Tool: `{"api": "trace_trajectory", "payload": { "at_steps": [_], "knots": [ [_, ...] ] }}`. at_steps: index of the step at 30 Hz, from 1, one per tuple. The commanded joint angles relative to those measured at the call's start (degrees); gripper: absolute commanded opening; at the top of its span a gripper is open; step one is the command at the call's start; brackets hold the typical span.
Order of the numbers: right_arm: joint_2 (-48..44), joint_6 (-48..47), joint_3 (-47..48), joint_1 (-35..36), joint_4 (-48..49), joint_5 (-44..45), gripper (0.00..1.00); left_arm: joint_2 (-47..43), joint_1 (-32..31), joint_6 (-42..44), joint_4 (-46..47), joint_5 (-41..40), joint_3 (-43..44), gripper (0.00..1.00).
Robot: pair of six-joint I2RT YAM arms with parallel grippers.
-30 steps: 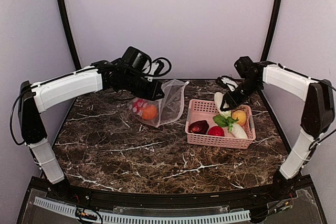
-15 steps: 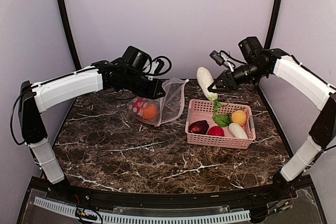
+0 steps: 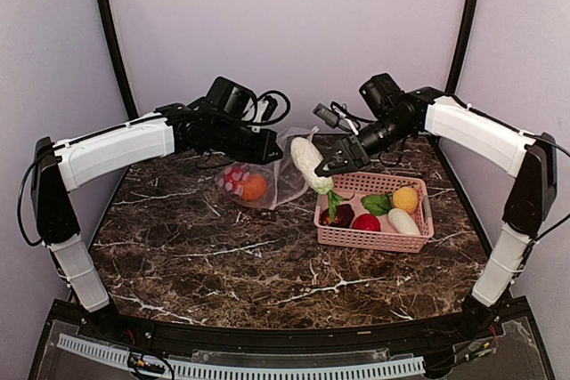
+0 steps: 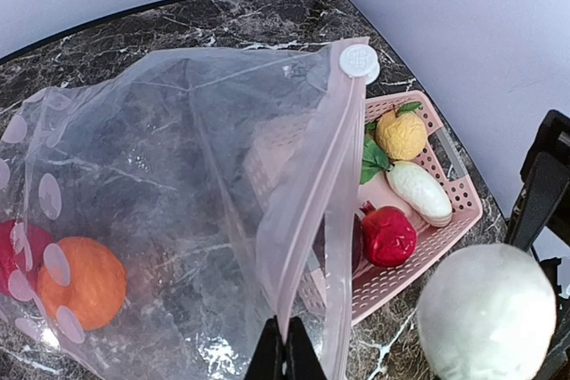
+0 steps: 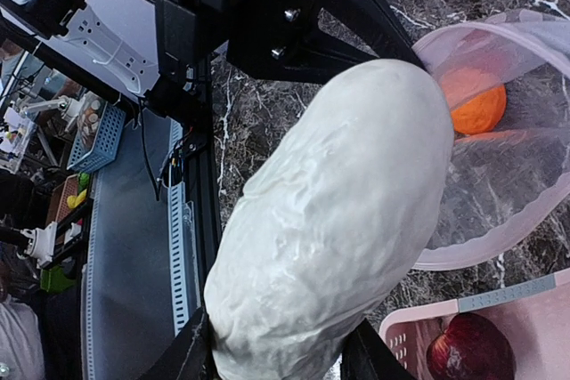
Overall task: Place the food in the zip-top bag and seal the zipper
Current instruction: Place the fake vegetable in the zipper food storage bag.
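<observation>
Top external view shows my right gripper (image 3: 337, 163) clamped around the long white toy radish with green leaves (image 3: 305, 156), carrying it in the air above the gap between the pink slotted plastic basket (image 3: 374, 242) and the clear dotted zip-top plastic bag (image 3: 289, 175). My left gripper (image 4: 285, 353) is pinched tight on the pale pinkish zipper strip (image 4: 312, 211), holding one lip of the bag up so the mouth gapes towards the basket side.

What matters now is the line from radish to mouth. The bag lies to my left of the radish and a little lower. The radish is tilted: its blunt white end points up and left at the bag, and its leaves trail down towards the basket. Seen from the right wrist, the white end already aims into the pink-rimmed opening, with the round orange toy fruit (image 5: 481, 104) visible inside beyond it.

I judge that my right arm must make the move. It should push the radish along its own long axis, blunt end first, while my left only holds the lip.
</observation>
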Motion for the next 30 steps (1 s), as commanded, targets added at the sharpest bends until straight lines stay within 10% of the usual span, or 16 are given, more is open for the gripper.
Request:
{"api": "trace_trajectory", "payload": {
  "at_steps": [1, 30],
  "knots": [
    [1.4, 3.0, -0.6, 0.5, -0.4, -2.7, 0.32, -3.1, -0.2, -1.7, 4.7, 1.5, -3.0, 0.01],
    [13.3, 22.6, 5.6, -0.1, 5.3, 3.1, 0.37, -2.7, -2.1, -1.9, 10.4, 5.5, -6.1, 0.01]
  ]
}}
